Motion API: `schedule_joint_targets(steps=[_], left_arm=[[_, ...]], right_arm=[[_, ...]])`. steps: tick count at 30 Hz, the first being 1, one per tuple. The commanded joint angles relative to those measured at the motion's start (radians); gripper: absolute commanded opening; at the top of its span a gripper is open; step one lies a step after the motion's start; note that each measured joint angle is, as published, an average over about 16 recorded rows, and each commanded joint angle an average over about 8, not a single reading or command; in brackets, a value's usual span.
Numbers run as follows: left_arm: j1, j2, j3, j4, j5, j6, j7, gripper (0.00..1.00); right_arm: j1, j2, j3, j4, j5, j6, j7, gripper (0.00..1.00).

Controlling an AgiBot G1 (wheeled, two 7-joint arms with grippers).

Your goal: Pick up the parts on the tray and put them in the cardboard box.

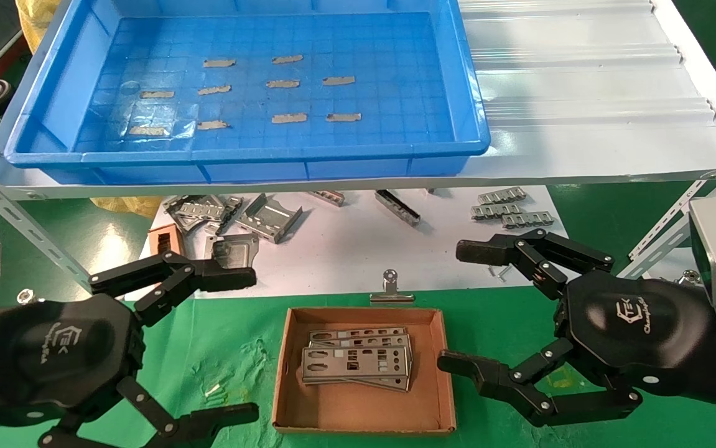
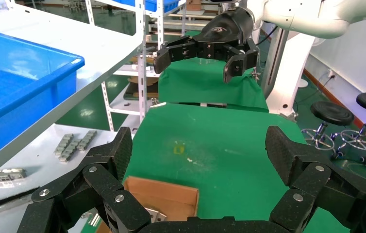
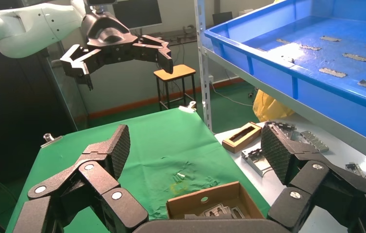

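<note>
The blue tray (image 1: 476, 112) stands on the white shelf and holds only small grey tape strips on its gridded floor; no parts lie in it. Silver punched parts (image 1: 358, 359) lie stacked in the brown cardboard box (image 1: 283, 386) on the green cloth, also visible in the right wrist view as the box (image 3: 205, 198). My left gripper (image 1: 242, 345) hangs open to the left of the box, empty. My right gripper (image 1: 466, 308) hangs open to the right of the box, empty. In the left wrist view, a corner of the box (image 2: 171, 196) shows below the left gripper (image 2: 198, 153).
Bent metal brackets (image 1: 267, 218) and link-like pieces (image 1: 507, 208) lie on the white sheet under the shelf. A small brown-rimmed piece (image 1: 163, 239) sits at its left. A metal binder clip (image 1: 390, 289) lies just behind the box. Slotted shelf struts (image 1: 22, 227) slant at both sides.
</note>
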Motion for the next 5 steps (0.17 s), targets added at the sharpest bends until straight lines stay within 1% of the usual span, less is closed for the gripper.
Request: schedule_joint_targets(steps=[1,5], left_arm=[[0.0,0.0,0.0,0.0,0.0,0.0,0.0,1.0],[0.0,0.0,0.0,0.0,0.0,0.0,0.0,1.0]], right_arm=[[0.0,0.0,0.0,0.0,0.0,0.0,0.0,1.0],[0.0,0.0,0.0,0.0,0.0,0.0,0.0,1.0]])
